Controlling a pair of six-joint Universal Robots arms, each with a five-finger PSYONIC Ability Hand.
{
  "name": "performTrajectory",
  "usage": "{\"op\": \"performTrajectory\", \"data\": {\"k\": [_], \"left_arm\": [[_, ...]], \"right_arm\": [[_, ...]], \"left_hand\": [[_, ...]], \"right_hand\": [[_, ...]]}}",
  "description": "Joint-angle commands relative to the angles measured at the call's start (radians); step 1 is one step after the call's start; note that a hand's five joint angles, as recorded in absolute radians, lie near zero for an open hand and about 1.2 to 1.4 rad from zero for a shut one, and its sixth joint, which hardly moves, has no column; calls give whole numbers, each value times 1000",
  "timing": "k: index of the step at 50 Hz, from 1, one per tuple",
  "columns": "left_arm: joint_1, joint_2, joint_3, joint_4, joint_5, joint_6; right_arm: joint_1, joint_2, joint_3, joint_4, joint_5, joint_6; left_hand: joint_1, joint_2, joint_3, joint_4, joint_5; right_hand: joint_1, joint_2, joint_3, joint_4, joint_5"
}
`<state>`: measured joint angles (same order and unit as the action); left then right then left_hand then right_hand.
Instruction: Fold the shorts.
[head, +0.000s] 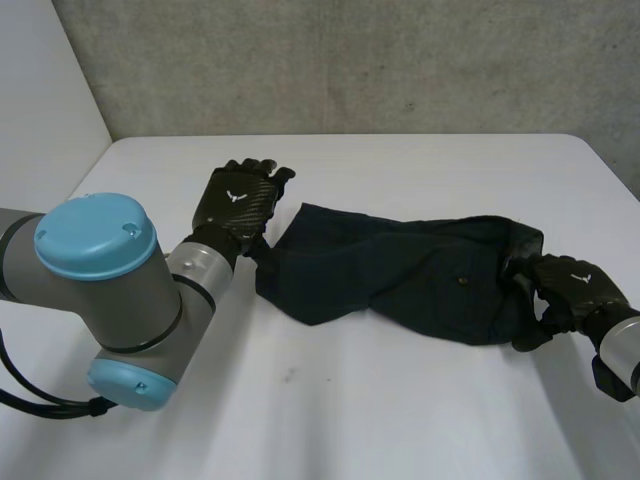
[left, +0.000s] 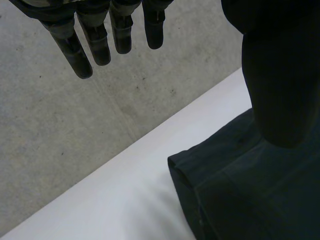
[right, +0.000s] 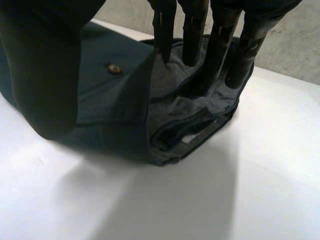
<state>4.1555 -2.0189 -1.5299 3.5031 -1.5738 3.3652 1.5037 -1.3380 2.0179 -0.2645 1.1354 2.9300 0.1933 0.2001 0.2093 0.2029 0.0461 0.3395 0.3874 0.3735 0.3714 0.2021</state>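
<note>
Shorts (head: 420, 275), dark navy, lie rumpled on the white table (head: 400, 400), reaching as 1 long band between the 2 hands. In the head view the left hand (head: 240, 200) sits at the shorts' left end, back upward and just beside the corner of the cloth. Its fingers point away from the shorts toward the grey concrete wall (head: 350, 60). The left wrist view shows this hand wide: its fingers (left: 95, 45) are straight and spread in the air, clear of the cloth. The thumb (left: 280, 75) hangs above the shorts (left: 235, 195), whose hemmed corner lies flat on the table (left: 125, 200) beneath the palm, and nothing is held. At the shorts' right end the right hand (head: 567, 290) is open at the cloth, with a fold of fabric bunched over and around it. In the right wrist view its fingers (right: 192, 35) reach down into the opening of the shorts (right: 115, 115), against the paler grey inner lining (right: 175, 85). The thumb (right: 45, 70) lies on the outside, so the layer carrying a small round button (right: 114, 68) lies loose between thumb and fingers. That button (head: 462, 283) also shows in the head view, on the shorts near the right hand. The left arm's grey joint with its light-blue cap (head: 95, 235) stands well apart from the shorts, beyond their left end.
</note>
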Motion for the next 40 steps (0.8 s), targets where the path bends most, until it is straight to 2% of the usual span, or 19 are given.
{"op": "performTrajectory", "data": {"k": [1,7,10,12,17,22,27,31,34,37,38,40], "left_arm": [[0,0,-7,-1,1,-24],[2,0,-21,0,3,-24],[2,0,-21,0,5,-24],[2,0,-21,0,3,-24],[2,5,-21,0,1,-24],[3,28,-24,0,1,-26],[5,39,-24,0,0,-27],[6,46,-32,0,-2,-27],[6,49,-39,0,1,-27],[6,51,-42,0,1,-27],[6,49,-42,0,0,-27],[5,51,-46,0,0,-27]], "right_arm": [[-2,106,-31,-41,47,-101],[-2,138,-56,-54,132,-161],[-2,148,-64,-73,138,-164],[-2,145,-65,-84,138,-154],[-7,126,-54,-93,139,-140],[-16,31,-53,-79,144,-130],[-59,5,-83,-67,144,-147],[-118,2,-151,54,116,-173],[-117,5,-183,128,86,-187],[-112,7,-206,197,67,-184],[-111,5,-202,205,60,-177],[-108,3,-182,199,38,-173]], "left_hand": [[-3,-10,-19,-13,-31],[-3,-10,-19,-13,-31],[-6,-13,-22,-16,-34],[-3,-10,-19,-13,-31],[-3,-10,-19,-13,-31],[-6,-13,-22,-16,-34],[-6,-13,-22,-16,-34],[-6,-13,-22,-16,-34],[-6,-13,-22,-16,-34],[-6,-13,-22,-16,-34],[-6,-13,-22,-16,-34],[-6,-13,-22,-16,-34]], "right_hand": [[156,109,122,125,119],[221,173,187,189,184],[583,536,549,552,546],[1054,1006,1020,1022,1017],[1057,1009,1023,1025,1020],[1057,1009,1023,1025,1020],[1057,1009,1023,1025,1020],[1057,1009,1023,1025,1020],[1057,1009,1023,1025,1020],[463,416,429,432,426],[357,309,323,325,320],[292,244,258,260,255]]}}
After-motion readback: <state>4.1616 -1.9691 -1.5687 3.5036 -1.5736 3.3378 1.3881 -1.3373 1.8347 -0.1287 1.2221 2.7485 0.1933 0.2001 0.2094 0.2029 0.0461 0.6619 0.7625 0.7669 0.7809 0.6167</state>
